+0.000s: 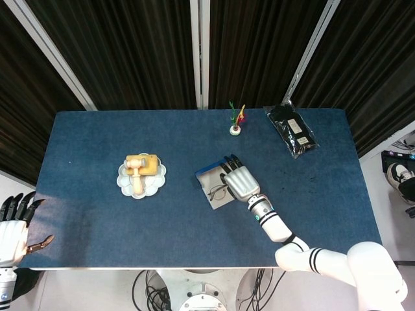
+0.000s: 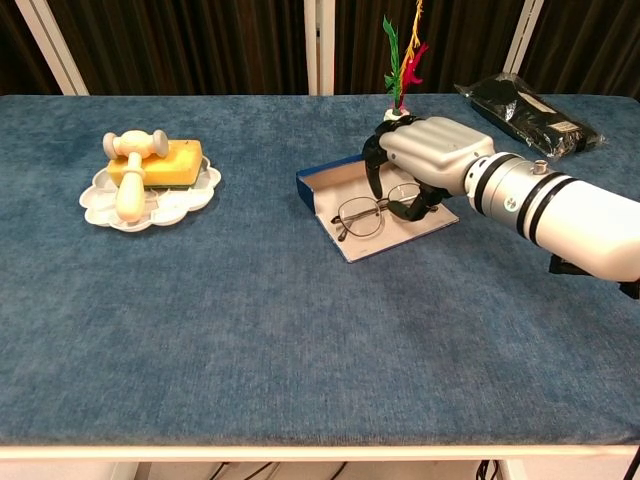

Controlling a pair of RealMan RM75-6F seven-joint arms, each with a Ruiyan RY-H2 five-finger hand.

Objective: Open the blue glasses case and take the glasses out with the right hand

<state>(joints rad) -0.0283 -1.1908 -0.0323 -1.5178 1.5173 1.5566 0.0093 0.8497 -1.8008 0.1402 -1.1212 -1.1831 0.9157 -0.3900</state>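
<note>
The blue glasses case [image 2: 322,187] lies open at mid-table, its lid flat on the cloth, and also shows in the head view [image 1: 206,173]. Thin-rimmed glasses [image 2: 360,217] [image 1: 216,192] lie flat inside it. My right hand [image 2: 428,150] [image 1: 240,182] arches over the glasses' right lens. Its fingertips [image 2: 371,160] point down at the far side and the thumb touches the frame at the near side. The lens there is partly hidden, and the glasses are not lifted. My left hand [image 1: 11,223] hovers off the table's near left corner with its fingers spread and nothing in it.
A white scalloped plate [image 2: 100,210] at the left carries a yellow sponge and a wooden mallet. A feathered toy [image 2: 400,60] stands just behind the case. A black packet [image 2: 525,105] lies at the far right corner.
</note>
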